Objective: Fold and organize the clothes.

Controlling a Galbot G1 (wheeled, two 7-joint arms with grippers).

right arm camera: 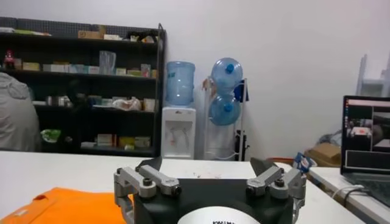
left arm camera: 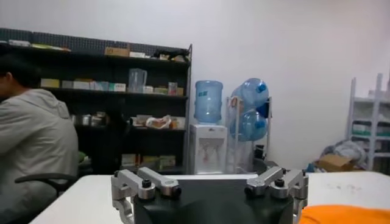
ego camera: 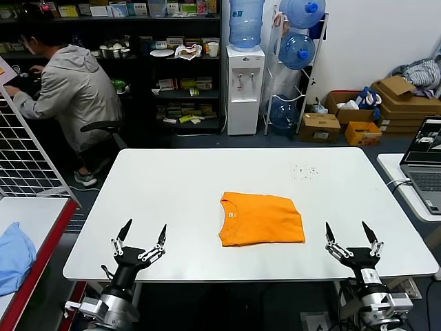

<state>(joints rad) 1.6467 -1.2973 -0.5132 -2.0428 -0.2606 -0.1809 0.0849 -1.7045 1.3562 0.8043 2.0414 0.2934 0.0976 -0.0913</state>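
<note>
The bright orange t-shirt [ego camera: 261,218] lies folded into a neat rectangle in the middle of the white table [ego camera: 172,193], its small neck label facing up at the left end. My left gripper [ego camera: 143,235] is open and empty over the table's front left edge, well left of the shirt. My right gripper [ego camera: 350,232] is open and empty over the front right edge, to the right of the shirt. A corner of the shirt shows in the left wrist view [left arm camera: 341,214] and in the right wrist view [right arm camera: 67,206].
A light blue cloth [ego camera: 14,256] lies on a side table at the left. A laptop [ego camera: 428,160] sits on another table at the right. A seated person [ego camera: 69,86], shelves, a water dispenser [ego camera: 245,83] and boxes stand behind the table.
</note>
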